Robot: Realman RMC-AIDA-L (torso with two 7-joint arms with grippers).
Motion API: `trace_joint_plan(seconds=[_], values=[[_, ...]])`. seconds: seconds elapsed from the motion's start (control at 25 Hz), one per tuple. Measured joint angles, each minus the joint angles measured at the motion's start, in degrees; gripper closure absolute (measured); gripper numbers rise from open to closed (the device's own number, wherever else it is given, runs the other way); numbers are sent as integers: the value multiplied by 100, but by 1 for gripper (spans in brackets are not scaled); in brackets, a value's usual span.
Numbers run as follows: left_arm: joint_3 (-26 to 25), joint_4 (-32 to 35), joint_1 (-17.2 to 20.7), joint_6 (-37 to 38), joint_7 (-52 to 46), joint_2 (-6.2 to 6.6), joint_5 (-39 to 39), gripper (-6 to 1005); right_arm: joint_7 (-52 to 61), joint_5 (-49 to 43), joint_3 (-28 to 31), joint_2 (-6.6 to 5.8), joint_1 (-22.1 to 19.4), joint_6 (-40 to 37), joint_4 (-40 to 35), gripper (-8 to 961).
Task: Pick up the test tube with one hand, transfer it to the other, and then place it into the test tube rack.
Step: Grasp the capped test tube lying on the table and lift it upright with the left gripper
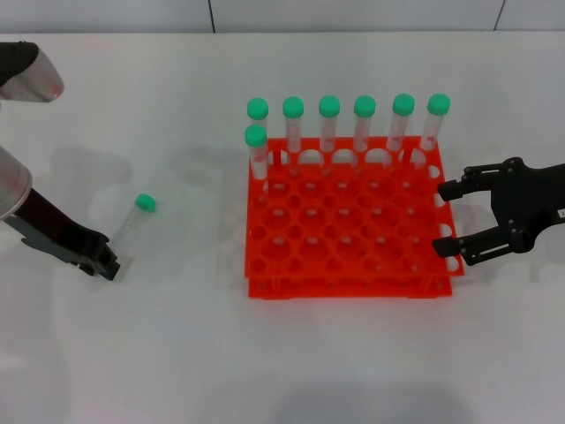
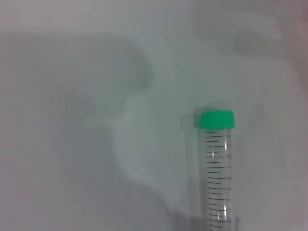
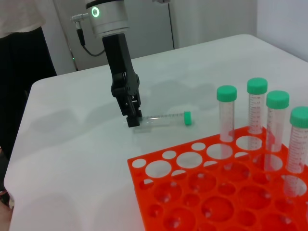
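Observation:
The test tube (image 1: 132, 225) lies on the white table left of the rack, its green cap pointing away from me; it also shows in the left wrist view (image 2: 217, 163) and the right wrist view (image 3: 166, 119). My left gripper (image 1: 108, 263), plain black on a silver arm, is down at the tube's bottom end with its fingers closed narrowly on it; it also shows in the right wrist view (image 3: 134, 120). The orange-red test tube rack (image 1: 353, 256) stands at centre. My right gripper (image 1: 448, 216) is open and empty, level with the rack's right edge.
Several other green-capped tubes (image 1: 328, 124) stand upright in the rack's back row, with one more in the second row at the left (image 1: 257, 150). They also show in the right wrist view (image 3: 255, 106). The table's far edge runs along the back.

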Motion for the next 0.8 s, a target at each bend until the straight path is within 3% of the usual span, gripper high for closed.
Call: trace_joint_plan(seconds=[0.24, 0.52, 0.64, 0.8], values=[[-1, 3, 21, -36, 27, -10, -22, 764, 0, 1, 3, 0, 0, 0, 0, 97], [-39, 90, 54, -34, 135, -1, -177, 813, 4, 9, 3, -2, -27, -4, 0, 97], [-44, 376, 102, 125, 212, 31, -466, 812, 16, 21, 3, -8, -35, -12, 0, 97], [-53, 1253, 355, 299, 305, 46, -1013, 812, 29, 45, 3, -22, -46, -29, 0, 97]])
